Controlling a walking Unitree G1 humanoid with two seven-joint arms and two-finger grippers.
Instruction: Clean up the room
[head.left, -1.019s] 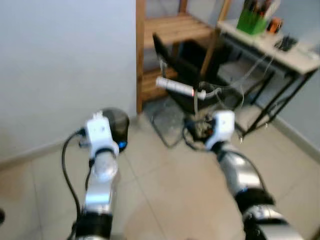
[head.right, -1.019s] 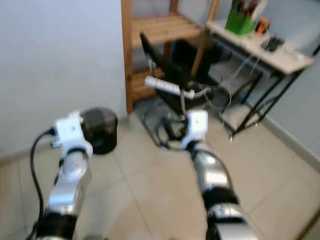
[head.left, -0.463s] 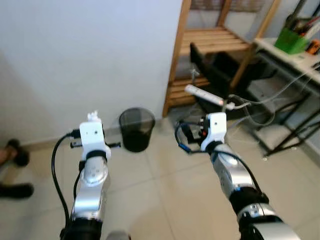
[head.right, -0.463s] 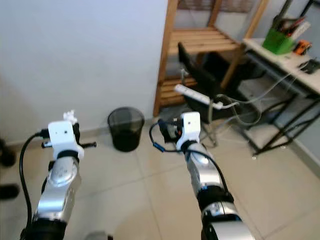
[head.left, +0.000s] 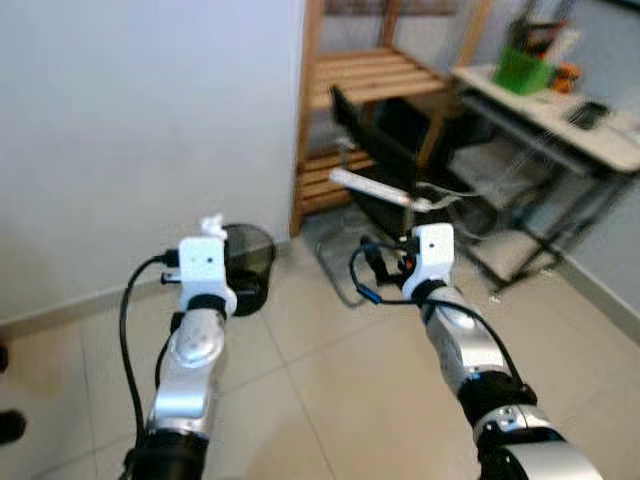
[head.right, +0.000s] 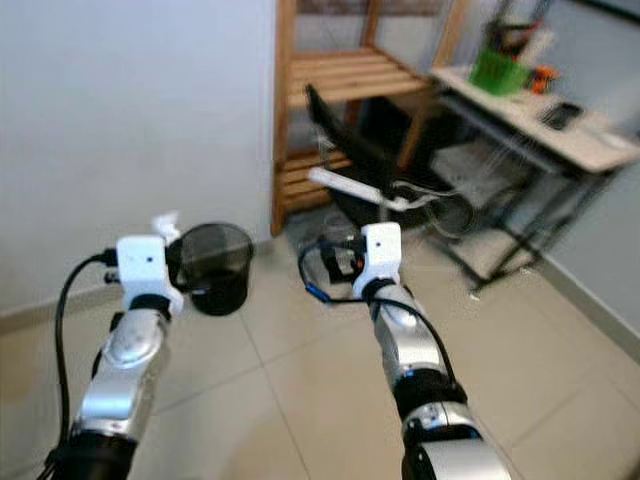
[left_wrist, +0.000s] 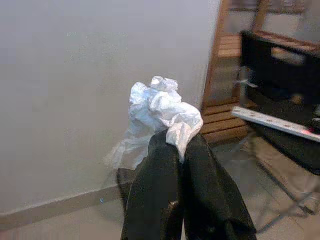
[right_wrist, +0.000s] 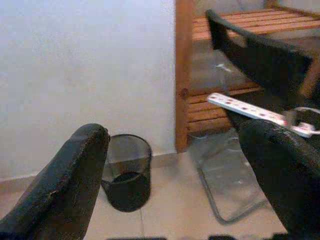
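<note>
L gripper (left_wrist: 181, 150): fingers pressed together, pinching a crumpled white tissue wad (left_wrist: 159, 107) at the tips; wad sticks up past the fingertips. In the head views it shows as a white tuft atop the L wrist, held at about chest height, arm raised fwd.

Key relation: black mesh wastebasket (head.right: 215, 265) stands on the tile floor (head.right: 300, 400) right ahead of and below the L gripper, against the white wall (head.left: 130, 120), just beside the wooden shelf unit (head.left: 345, 100). L arm clearly nearer; bin's open mouth faces up, so the drop is prob. fwd + down, no real sideways shift.

R gripper (right_wrist: 175, 165): fingers spread wide, nothing between them, pointing toward the bin and a white power strip (right_wrist: 245, 107) that lies across a black chair (head.left: 385, 150). R side idle for this step, I'd judge.
</note>
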